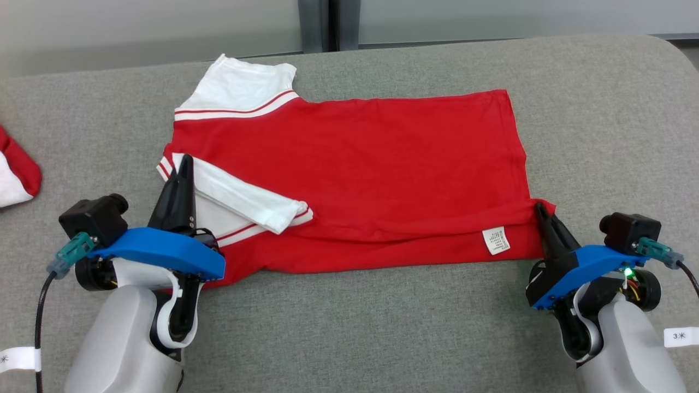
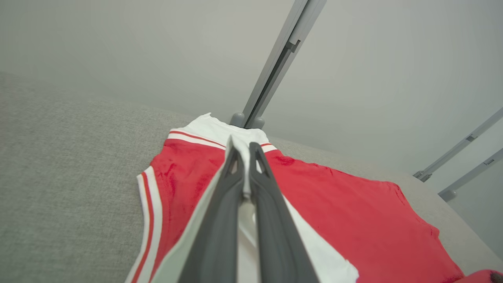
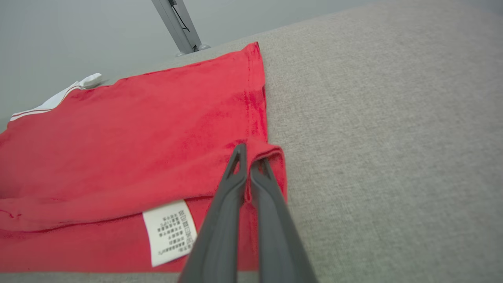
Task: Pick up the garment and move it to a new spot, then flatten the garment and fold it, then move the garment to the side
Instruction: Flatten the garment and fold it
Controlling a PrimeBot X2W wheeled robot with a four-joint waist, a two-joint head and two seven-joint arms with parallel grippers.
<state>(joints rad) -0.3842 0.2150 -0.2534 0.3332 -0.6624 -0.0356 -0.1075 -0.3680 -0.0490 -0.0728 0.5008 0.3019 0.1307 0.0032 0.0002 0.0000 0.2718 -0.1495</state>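
The garment (image 1: 355,164) is a red T-shirt with white sleeves, spread across a grey padded surface with its near edge folded over and a white care label (image 1: 496,240) showing. My left gripper (image 1: 185,164) is shut on the white sleeve at the shirt's near left; in the left wrist view, white cloth of the garment (image 2: 353,204) sits pinched between its fingers (image 2: 220,204). At the near right, my right gripper (image 1: 539,210) is shut on the red hem corner, and the garment (image 3: 137,137) bunches around its fingers (image 3: 267,204).
A second red and white cloth (image 1: 16,169) lies at the left edge. The grey surface (image 1: 600,136) reaches a pale wall with a grey post (image 1: 319,24) behind the shirt. Bare surface lies to the right and in front of the shirt.
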